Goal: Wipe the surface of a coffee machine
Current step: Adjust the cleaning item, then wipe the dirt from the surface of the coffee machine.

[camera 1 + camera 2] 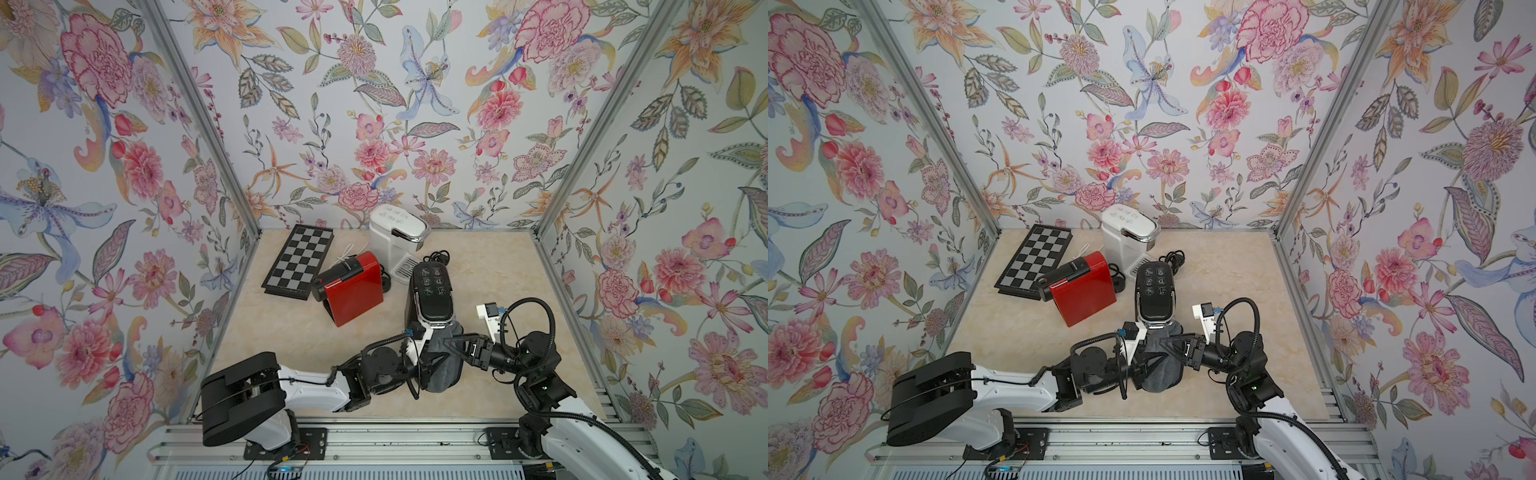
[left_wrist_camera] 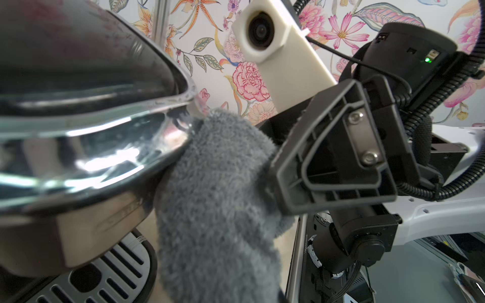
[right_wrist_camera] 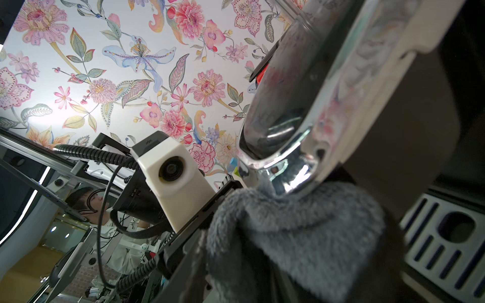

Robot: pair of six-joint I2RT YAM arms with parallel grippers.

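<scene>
The black coffee machine [image 1: 434,301] stands mid-bench [image 1: 519,270], front toward me. The grey microfibre cloth [image 1: 446,374] hangs bunched against its chrome lip [image 2: 110,157]. My left hand [image 1: 432,359] looks pinched shut on one side of the cloth. My right hand [image 1: 451,343] lies against the other side — whether it grips or only touches, I cannot tell. I judge the step to be settling the cloth into one hand. To do it well, hold one firm pinch and leave a broad pad of cloth free. Then press flat and sweep along the glossy touch panel [image 1: 432,278] — lightly, so the machine doesn't slide.
</scene>
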